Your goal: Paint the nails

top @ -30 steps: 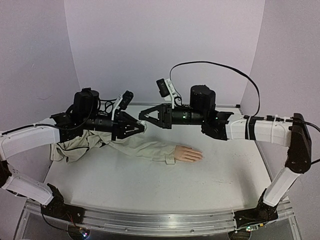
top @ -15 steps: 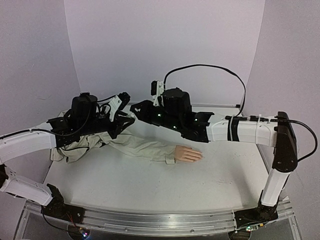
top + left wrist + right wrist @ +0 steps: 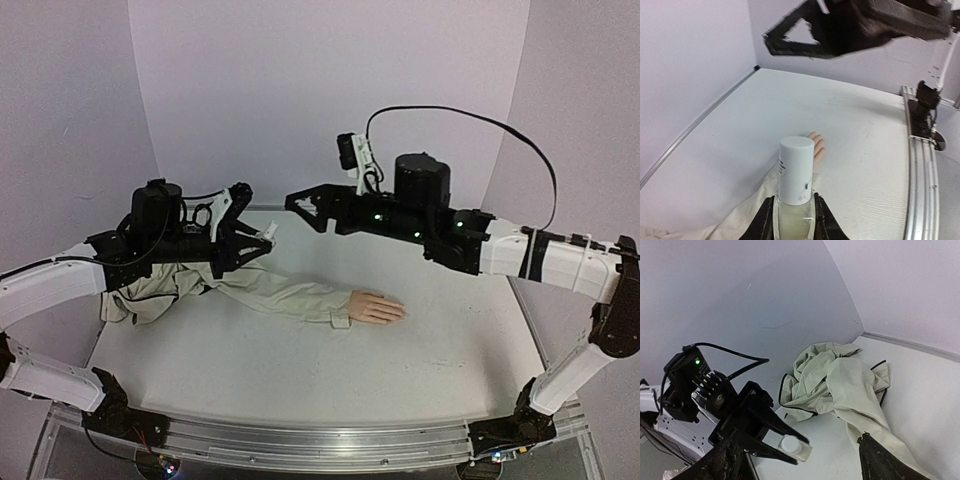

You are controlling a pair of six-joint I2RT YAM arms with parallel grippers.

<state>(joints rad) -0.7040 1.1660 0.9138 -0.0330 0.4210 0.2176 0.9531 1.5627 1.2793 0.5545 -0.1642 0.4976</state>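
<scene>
While the left jaws pinch a small bottle by its clear body, its white cap pointing out toward the right arm, the right jaws hang spread wide in the air near it, with nothing between them. Both are raised above the bench, over the beige sleeve. The mannequin hand lies flat on the bench at the end of that sleeve. The nails are at its far fingertips, well apart from both arms and too small for me to make out one by one.

To my eye the step is getting the cap off, so the brush can come out. From the right wrist view the cap sits ahead of the spread fingers, nearer one of them than the other, so I would first centre the opening on it. The right jaws should come in along the bottle's own line and close on the white cap alone, clear of the glass and of the left jaws. The left grip needs to hold hard enough that the bottle does not turn with the twist. Once the cap is loose, it should be drawn straight out. Pulled at a slant, the brush could scrape the neck and drip onto the sleeve lying directly below.
</scene>
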